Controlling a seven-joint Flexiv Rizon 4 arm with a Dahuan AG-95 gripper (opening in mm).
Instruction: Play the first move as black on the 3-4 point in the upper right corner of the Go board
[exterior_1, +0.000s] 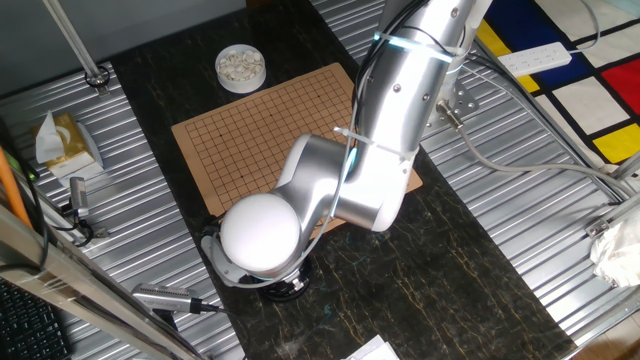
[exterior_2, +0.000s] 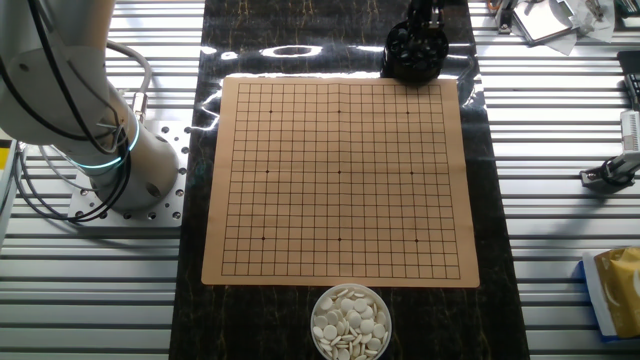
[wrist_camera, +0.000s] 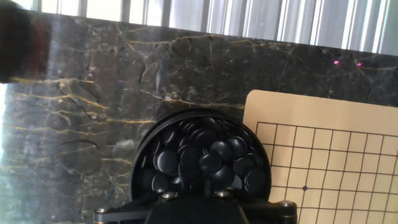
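Gripper (exterior_2: 418, 22) over black stones (wrist_camera: 205, 155) in bowl (wrist_camera: 140, 165) (jaw state unclear), Go board (exterior_2: 340, 180) bare

Marble tbl (exterior_2: 490, 260), Go board (exterior_2: 340, 180), 2 bowls (exterior_2: 350, 322)

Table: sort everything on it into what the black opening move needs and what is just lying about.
Needed:
- Go board, no stones on it
- bowl of black stones
- hand, over that bowl

Lying about:
- bowl of white stones
- tissue box
- power strip
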